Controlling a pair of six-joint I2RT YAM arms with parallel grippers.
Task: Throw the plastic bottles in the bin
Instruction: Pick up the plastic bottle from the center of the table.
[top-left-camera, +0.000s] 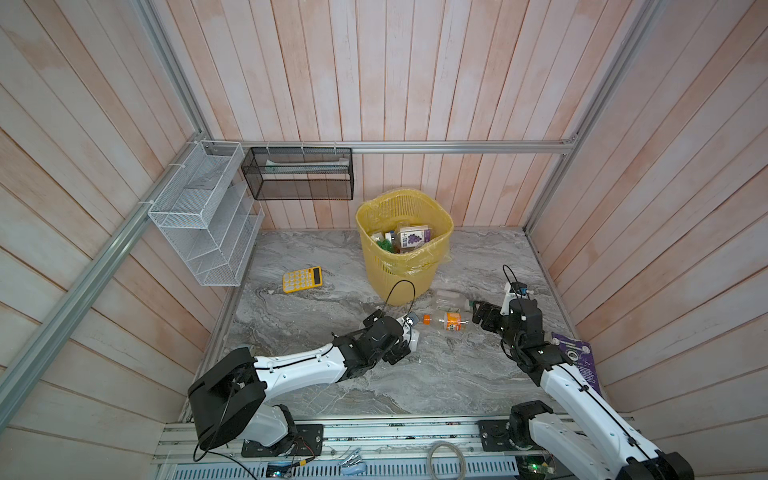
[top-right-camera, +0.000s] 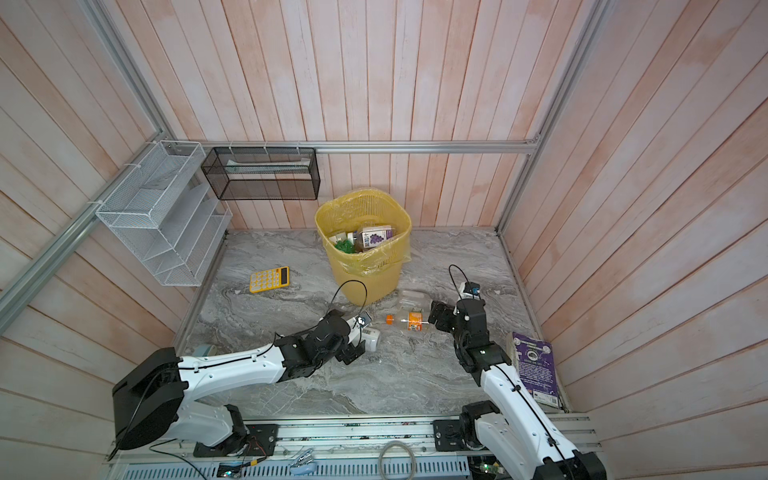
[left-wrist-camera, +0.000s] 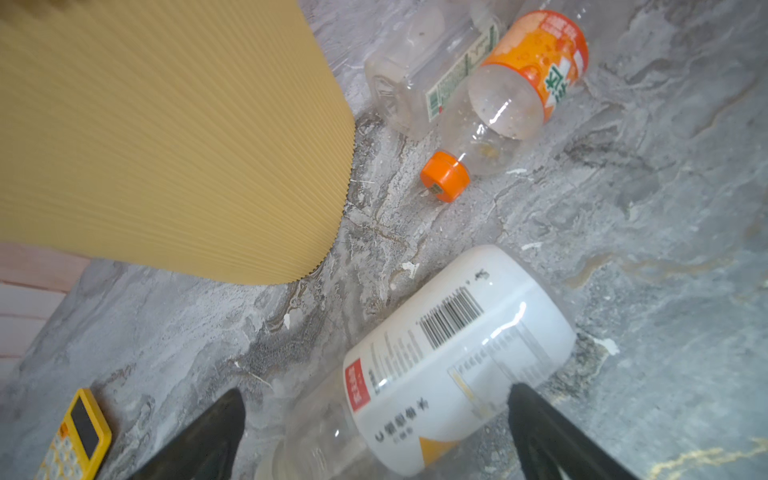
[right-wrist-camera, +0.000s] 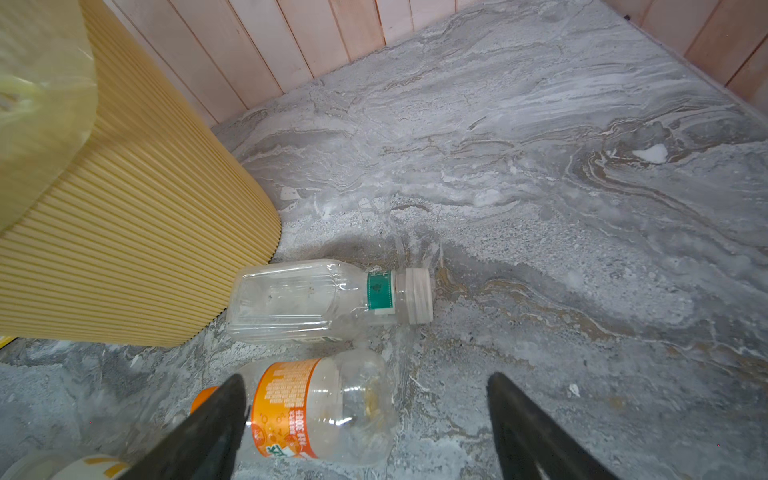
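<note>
Left gripper (left-wrist-camera: 376, 392) spread wide, straddling white-label bottle (left-wrist-camera: 457, 345), gripping nothing. Right gripper (right-wrist-camera: 365, 378) open, empty, over orange-label bottle (right-wrist-camera: 324, 407).

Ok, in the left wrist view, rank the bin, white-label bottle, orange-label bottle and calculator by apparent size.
1. bin, even cropped
2. white-label bottle, enlarged by nearness to the camera
3. orange-label bottle
4. calculator, cropped at the frame edge, so unsure
</note>
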